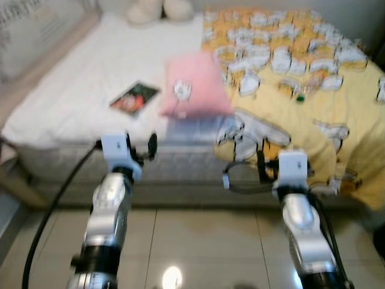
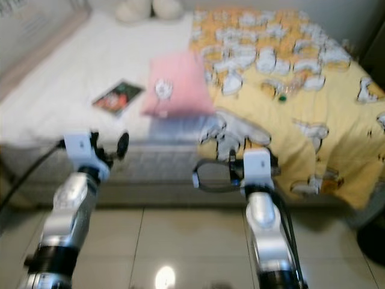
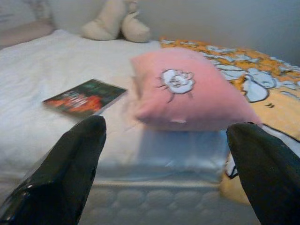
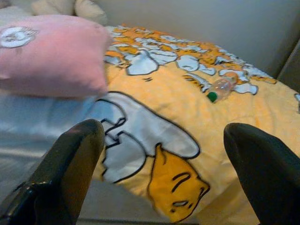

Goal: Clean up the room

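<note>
A bed with a white sheet (image 1: 78,90) stands before me. A pink pillow (image 1: 191,84) lies near its front edge, with a dark book (image 1: 135,97) to its left. A yellow patterned blanket (image 1: 337,120) covers the right half, and a clear plastic bottle with a green cap (image 4: 220,88) lies on it. A cream plush toy (image 3: 116,21) sits at the head of the bed. My left gripper (image 3: 166,176) is open, held short of the bed's edge and facing the pillow. My right gripper (image 4: 164,171) is open too, facing the blanket's hanging corner.
Pale floor tiles (image 1: 198,247) lie between me and the bed. A dark cable (image 1: 51,205) runs down from the left arm. A light rail or bed frame (image 1: 36,36) borders the bed's far left side.
</note>
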`<state>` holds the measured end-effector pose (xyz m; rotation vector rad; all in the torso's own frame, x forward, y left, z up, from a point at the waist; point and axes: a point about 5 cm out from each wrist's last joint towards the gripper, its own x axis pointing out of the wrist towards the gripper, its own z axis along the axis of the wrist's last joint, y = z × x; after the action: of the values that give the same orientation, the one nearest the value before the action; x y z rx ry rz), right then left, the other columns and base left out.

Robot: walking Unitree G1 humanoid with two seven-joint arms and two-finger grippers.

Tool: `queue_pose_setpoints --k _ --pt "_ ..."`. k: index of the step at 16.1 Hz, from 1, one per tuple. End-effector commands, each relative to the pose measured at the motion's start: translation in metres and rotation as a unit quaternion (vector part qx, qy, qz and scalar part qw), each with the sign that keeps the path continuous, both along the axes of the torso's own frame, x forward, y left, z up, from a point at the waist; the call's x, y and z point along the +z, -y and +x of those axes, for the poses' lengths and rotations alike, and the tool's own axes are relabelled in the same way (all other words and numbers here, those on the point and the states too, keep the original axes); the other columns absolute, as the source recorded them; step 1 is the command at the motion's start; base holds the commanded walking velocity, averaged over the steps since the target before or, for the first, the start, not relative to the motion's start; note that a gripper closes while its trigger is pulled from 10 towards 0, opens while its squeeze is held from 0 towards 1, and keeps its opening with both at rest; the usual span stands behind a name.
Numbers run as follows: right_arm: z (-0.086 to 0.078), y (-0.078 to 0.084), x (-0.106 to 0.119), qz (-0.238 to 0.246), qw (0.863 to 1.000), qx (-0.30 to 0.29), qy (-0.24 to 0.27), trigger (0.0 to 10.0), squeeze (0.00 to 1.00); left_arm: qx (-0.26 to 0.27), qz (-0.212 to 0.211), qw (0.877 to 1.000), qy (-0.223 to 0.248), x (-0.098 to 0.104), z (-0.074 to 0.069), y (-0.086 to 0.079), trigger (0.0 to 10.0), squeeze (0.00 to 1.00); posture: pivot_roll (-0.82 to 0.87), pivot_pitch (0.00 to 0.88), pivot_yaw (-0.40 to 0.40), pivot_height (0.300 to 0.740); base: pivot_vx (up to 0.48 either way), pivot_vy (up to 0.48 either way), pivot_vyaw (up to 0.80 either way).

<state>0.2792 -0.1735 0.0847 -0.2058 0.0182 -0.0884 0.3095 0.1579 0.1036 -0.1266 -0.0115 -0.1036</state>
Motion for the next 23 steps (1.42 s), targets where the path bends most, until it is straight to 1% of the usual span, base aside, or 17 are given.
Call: queue_pose_setpoints --k 1,4,8,9,10,11,13,14,15,19,20,21,23 --pt "0.002 0.009 0.003 0.0 1.0 -0.017 0.004 10.0 0.0 -0.025 0.004 1.0 0.012 0.005 0.001 0.015 10.0 0.0 -0.17 0.0 0.049 0.723 0.48 0.0 0.0" --pt "0.001 0.007 0.001 0.001 1.0 -0.012 0.002 10.0 0.0 -0.03 0.0 1.0 0.007 0.002 -0.002 0.02 10.0 0.0 -0.16 0.0 0.052 0.723 0.48 0.0 0.0" --pt "-0.001 0.006 0.001 0.001 1.0 -0.009 0.002 10.0 0.0 -0.04 0.012 0.999 0.007 0.001 -0.002 0.023 10.0 0.0 -0.17 0.0 0.052 0.723 0.48 0.0 0.0" --pt "-0.001 0.007 0.001 -0.001 1.0 -0.009 0.003 10.0 0.0 -0.042 0.014 0.999 0.009 0.002 -0.002 0.024 10.0 0.0 -0.17 0.0 0.052 0.723 0.48 0.0 0.0" --pt "0.0 0.008 0.001 -0.001 1.0 -0.012 0.003 10.0 0.0 -0.045 0.007 0.999 0.02 0.005 -0.001 0.026 10.0 0.0 -0.17 0.0 0.052 0.723 0.48 0.0 0.0" --pt "0.0 0.009 0.001 -0.001 1.0 -0.013 0.002 10.0 0.0 -0.044 0.02 0.999 0.022 0.005 -0.001 0.026 10.0 0.0 -0.17 0.0 0.052 0.723 0.0 0.0 0.0" --pt "0.0 0.01 0.001 -0.001 1.0 -0.015 0.002 10.0 0.0 -0.043 0.018 0.999 0.01 0.001 0.0 0.027 10.0 0.0 -0.18 0.0 0.051 0.723 0.0 0.0 0.0" --pt "0.001 0.01 0.002 0.0 1.0 -0.015 0.003 10.0 0.0 -0.041 0.013 0.999 0.005 0.0 0.001 0.026 10.0 0.0 -0.18 0.0 0.049 0.723 0.386 -0.277 0.0" --pt "0.001 0.01 0.002 -0.001 1.0 -0.014 0.003 10.0 0.0 -0.043 0.023 0.999 0.006 0.001 0.002 0.026 10.0 0.0 -0.18 0.0 0.049 0.723 0.39 -0.277 0.0" --pt "0.002 0.008 0.001 -0.006 1.0 -0.008 -0.001 10.0 0.0 -0.046 0.034 0.998 0.012 0.003 0.004 0.026 10.0 0.0 -0.17 0.0 0.043 0.723 0.387 -0.279 0.0" --pt "0.002 0.008 0.001 -0.006 1.0 -0.007 -0.002 10.0 0.0 -0.044 0.03 0.998 0.014 0.003 0.004 0.025 10.0 0.0 -0.17 0.0 0.04 0.723 0.382 -0.285 0.0" --pt "0.002 0.008 0.001 -0.006 1.0 -0.006 -0.002 10.0 0.0 -0.03 0.024 0.999 0.014 0.003 0.004 0.023 10.0 0.0 -0.17 0.0 0.038 0.723 0.0 0.0 0.0" --pt "0.003 0.007 0.001 -0.006 1.0 -0.004 -0.003 10.0 0.0 -0.022 0.026 0.999 0.007 0.001 0.004 0.019 10.0 0.0 -0.17 0.0 0.038 0.723 0.0 0.0 0.0"
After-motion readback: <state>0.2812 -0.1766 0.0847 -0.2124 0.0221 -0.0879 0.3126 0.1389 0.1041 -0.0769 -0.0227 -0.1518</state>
